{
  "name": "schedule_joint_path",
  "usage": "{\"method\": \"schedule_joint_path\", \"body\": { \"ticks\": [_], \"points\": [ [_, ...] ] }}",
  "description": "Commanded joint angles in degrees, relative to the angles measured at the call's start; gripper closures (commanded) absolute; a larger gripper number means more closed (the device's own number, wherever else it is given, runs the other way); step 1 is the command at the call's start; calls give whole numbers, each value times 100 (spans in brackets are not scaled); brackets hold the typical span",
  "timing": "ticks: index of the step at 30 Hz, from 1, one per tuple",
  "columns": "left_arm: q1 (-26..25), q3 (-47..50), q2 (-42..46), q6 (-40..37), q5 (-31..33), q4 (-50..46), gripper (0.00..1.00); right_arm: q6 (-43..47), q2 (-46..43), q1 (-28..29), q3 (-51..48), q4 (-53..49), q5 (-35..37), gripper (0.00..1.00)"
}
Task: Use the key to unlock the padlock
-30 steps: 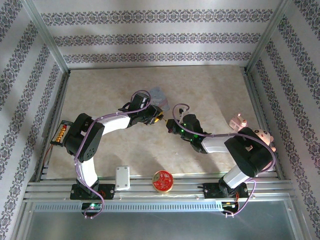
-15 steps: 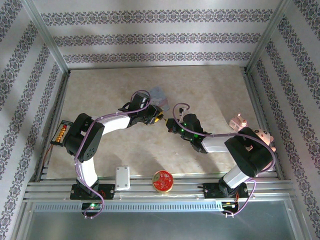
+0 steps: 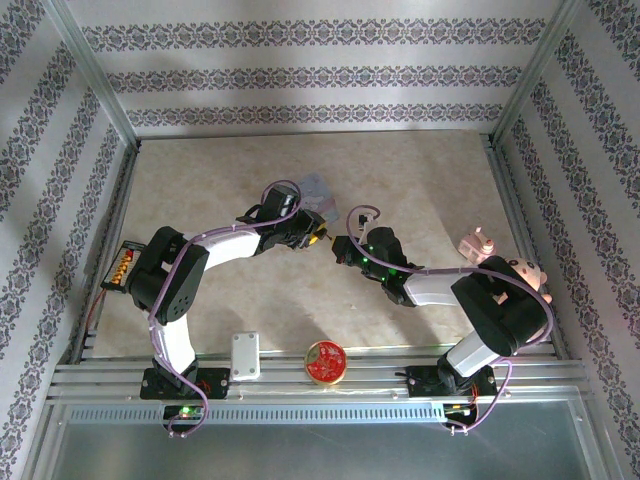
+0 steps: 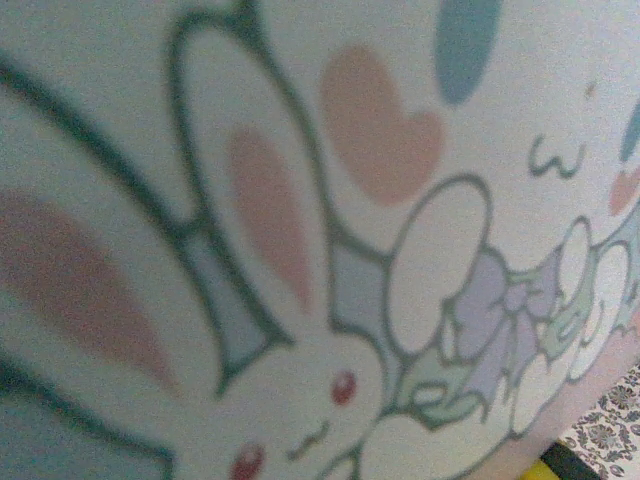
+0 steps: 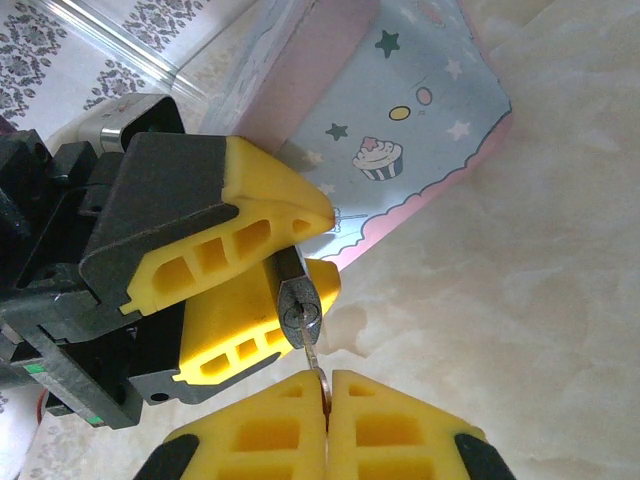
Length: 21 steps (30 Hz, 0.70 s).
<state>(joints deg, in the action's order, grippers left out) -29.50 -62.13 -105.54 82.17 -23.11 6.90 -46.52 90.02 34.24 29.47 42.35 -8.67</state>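
1. right hand (image 5: 328,395): pads pinched together on the key (image 5: 313,358).
2. key: tip in the keyhole of the padlock (image 5: 298,305).
3. padlock: clamped between narrow yellow pads of the left hand (image 5: 318,250).
4. cartoon tin (image 5: 400,130): pale blue, just behind.
5. worktop (image 5: 520,300): marbled beige.

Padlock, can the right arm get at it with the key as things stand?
Probably yes. The left gripper pinches the padlock with its keyhole end facing the right gripper, which is shut on the key, and the key's tip sits at the keyhole. Nothing lies between them.
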Motion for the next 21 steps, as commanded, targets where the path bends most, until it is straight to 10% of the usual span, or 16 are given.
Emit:
{"method": "schedule_joint_path", "body": {
  "ticks": [1, 21],
  "points": [
    [54, 12, -161, 325, -370, 31, 100, -53, 113, -25, 129, 254, -131, 100],
    [49, -34, -175, 172, -473, -30, 100, -398, 420, -168, 472, 300, -713, 100]
  ]
}}
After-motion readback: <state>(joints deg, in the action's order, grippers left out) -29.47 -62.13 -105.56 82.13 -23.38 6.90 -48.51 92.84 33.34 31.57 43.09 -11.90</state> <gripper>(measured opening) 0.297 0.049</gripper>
